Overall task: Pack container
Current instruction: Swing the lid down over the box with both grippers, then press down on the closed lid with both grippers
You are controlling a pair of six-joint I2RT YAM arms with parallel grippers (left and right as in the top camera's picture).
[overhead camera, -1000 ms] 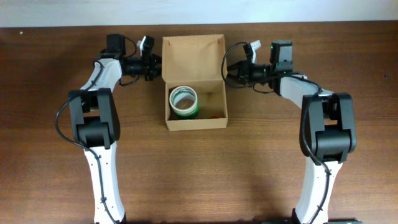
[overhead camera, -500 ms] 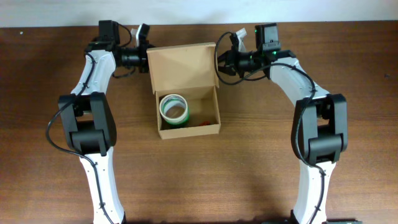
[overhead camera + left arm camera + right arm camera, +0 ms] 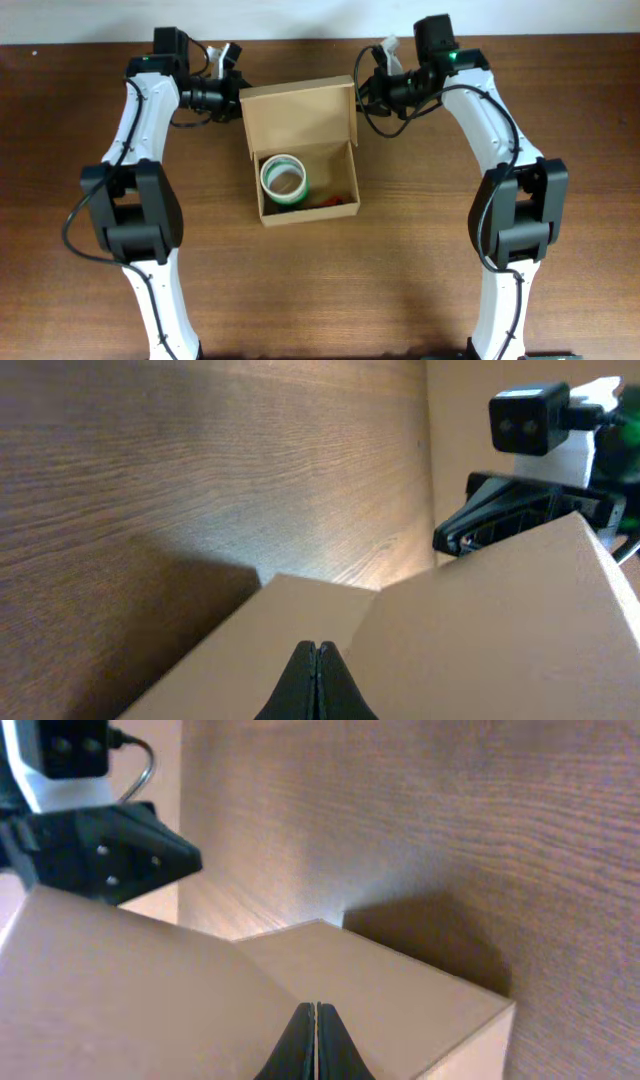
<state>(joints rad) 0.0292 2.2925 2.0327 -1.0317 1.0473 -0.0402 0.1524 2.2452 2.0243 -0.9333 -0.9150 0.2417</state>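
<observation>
Worktop [image 3: 320, 290]: dark brown wood grain was noted; a shadow was cast beside the box.
Room: a pale wall strip [image 3: 320, 20] was seen past the far edge.
Container [image 3: 300, 112]: placed mid-worktop, open, lid raised; tape roll [image 3: 284, 178] inside.
Left pincer [image 3: 317, 650]: closed, tips at the lid's left corner.
Right pincer [image 3: 316, 1012]: closed, tips at the right corner.
</observation>
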